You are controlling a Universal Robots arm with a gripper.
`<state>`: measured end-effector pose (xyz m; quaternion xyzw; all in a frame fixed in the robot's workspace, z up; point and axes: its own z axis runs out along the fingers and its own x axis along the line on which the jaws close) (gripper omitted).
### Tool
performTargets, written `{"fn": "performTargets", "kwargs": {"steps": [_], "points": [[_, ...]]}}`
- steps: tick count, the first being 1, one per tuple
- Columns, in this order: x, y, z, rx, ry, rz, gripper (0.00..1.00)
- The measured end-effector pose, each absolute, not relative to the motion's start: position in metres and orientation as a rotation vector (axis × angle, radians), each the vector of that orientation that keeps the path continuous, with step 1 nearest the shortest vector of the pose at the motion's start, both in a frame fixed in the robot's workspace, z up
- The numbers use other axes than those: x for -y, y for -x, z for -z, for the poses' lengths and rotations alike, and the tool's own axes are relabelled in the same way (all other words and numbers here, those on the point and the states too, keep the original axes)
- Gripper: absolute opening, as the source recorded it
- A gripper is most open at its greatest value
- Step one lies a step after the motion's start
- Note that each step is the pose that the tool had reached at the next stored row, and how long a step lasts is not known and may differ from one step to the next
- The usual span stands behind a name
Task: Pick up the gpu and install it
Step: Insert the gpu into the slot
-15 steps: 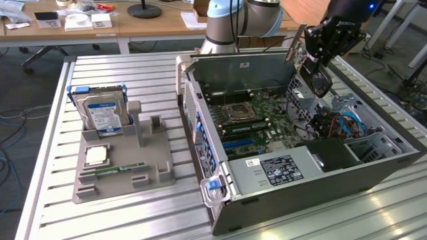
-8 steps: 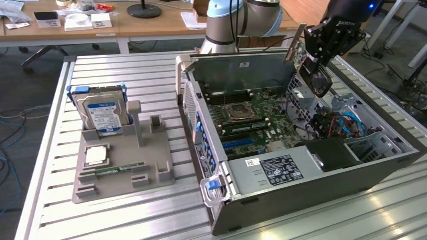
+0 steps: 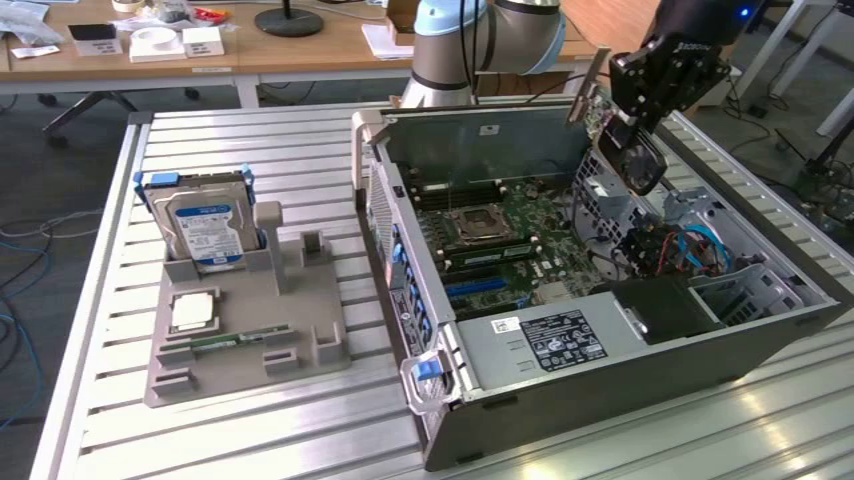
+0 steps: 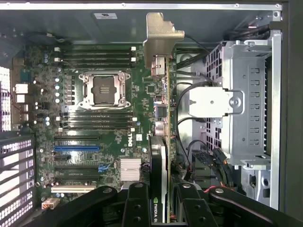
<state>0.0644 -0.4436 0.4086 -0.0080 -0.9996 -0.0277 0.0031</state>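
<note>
Green-edged gpu (image 4: 161, 161), clamped edge-on in the hand (image 4: 163, 208), hangs over the motherboard (image 4: 142, 101), apparently crosswise to the blue slot (image 4: 77, 148).

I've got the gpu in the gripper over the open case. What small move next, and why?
Probably rotate the wrist before lowering. The gripper holds the gpu clear above the motherboard, near the drive cage. In the wrist view the card's edge runs across the line of the blue slot, not along it.

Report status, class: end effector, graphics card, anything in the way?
End effector shut on graphics card. Card edge-on over motherboard, not seated. Cables close beside it.
</note>
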Motion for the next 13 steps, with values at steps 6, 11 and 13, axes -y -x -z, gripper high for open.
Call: {"fn": "performTargets", "kwargs": {"steps": [6,11,13], "points": [[0.4436,-0.0644,-0.4086,3.131,-0.095,0.086,0.27],[0.4436,-0.0644,-0.4085,3.124,-0.202,0.086,0.27],[0.4437,-0.0644,-0.4085,3.120,-0.243,0.086,0.27]]}}
